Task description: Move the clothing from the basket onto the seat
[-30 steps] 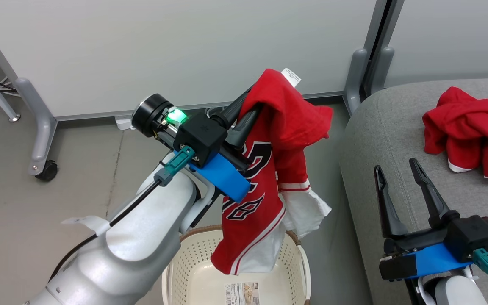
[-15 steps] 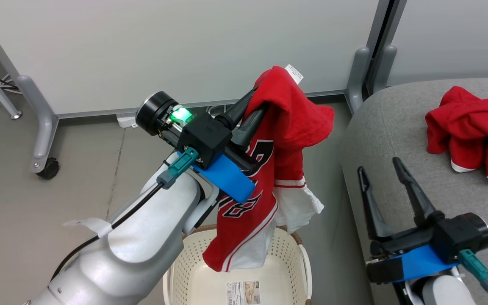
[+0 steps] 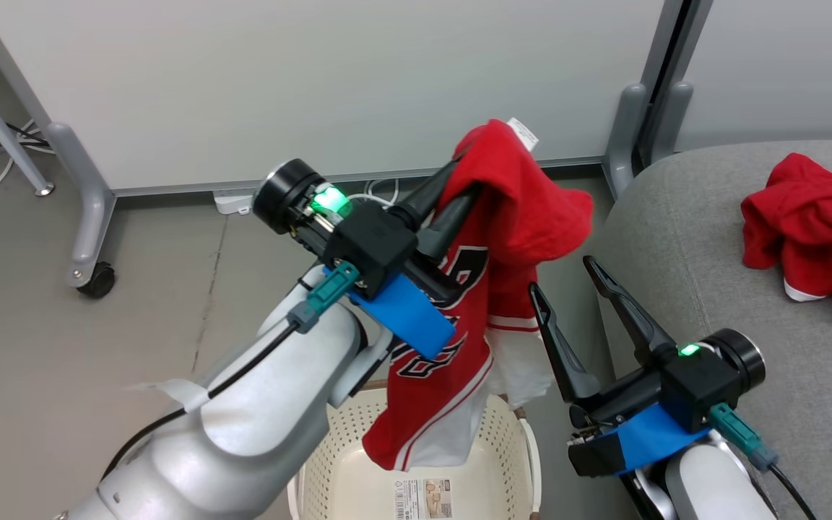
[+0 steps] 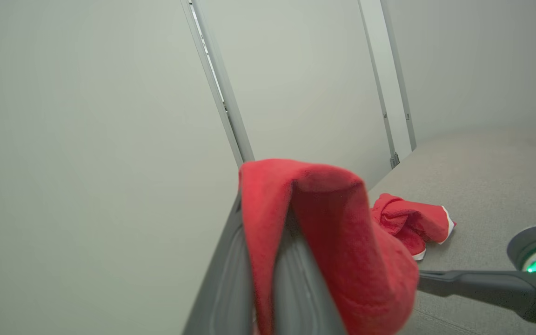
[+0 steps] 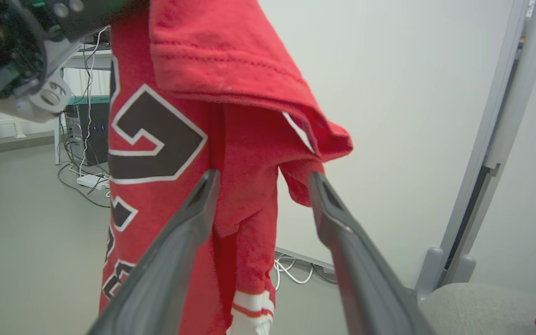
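The left claw [image 3: 457, 193] pinches a bright red soft fabric jersey [image 3: 524, 209] with white trim and dark numerals, which hangs over the cream-white perforated plastic basket [image 3: 329, 462]. The right claw [image 3: 562, 276] is spread wide and empty, its fingers just beside the hanging jersey. A second crumpled red fabric garment [image 3: 813, 224] lies on the large light grey upholstered seat [image 3: 712, 238], to the right of the basket.
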Available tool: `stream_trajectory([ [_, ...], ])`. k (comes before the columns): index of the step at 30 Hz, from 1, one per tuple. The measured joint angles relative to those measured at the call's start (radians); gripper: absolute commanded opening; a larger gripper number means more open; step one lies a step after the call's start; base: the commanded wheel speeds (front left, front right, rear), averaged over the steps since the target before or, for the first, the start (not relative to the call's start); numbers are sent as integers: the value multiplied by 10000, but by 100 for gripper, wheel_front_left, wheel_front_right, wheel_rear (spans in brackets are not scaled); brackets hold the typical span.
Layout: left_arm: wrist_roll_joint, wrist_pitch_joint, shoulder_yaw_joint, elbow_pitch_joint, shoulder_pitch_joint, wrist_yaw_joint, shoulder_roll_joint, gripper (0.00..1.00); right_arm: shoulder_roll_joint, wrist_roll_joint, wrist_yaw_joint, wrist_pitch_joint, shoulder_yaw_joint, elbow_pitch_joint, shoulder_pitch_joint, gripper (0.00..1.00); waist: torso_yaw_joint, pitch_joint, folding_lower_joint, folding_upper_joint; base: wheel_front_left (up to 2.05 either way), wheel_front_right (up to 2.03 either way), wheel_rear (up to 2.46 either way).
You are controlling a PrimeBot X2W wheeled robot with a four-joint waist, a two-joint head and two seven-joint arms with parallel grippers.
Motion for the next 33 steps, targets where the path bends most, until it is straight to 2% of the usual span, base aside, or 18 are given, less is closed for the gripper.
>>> stream_trajectory([
  [14, 249, 0, -606, -836, -49, -44, -445, 0, -403, 102, 0, 2, 301, 1764, -1202, 100, 466, 145, 0, 0, 0, 0, 0],
  [19, 309, 52, -725, -1133, -51, -52, -439, 0, -533, 604, 0, 0, 832, 2044, -1533, 100, 556, 142, 0, 0, 0, 0, 0],
  [20, 309, 58, -734, -1172, -51, -52, -435, 0, -554, 654, 0, 0, 949, 2100, -1591, 83, 566, 142, 0, 0, 0, 0, 0],
  [21, 305, 58, -742, -1197, -51, -52, -426, 0, -575, 688, 0, 0, 1012, 2157, -1614, 11, 575, 145, 0, 0, 0, 0, 0],
  [22, 299, 58, -748, -1195, -50, -52, -414, 0, -587, 746, 0, 0, 1028, 2174, -1626, 0, 587, 145, 0, 0, 0, 0, 0],
  [33, 173, 56, -750, -1045, -26, -8, -263, 0, -673, 984, 0, 0, 1057, 2150, -1653, 0, 551, 92, 0, 0, 0, 0, 0],
])
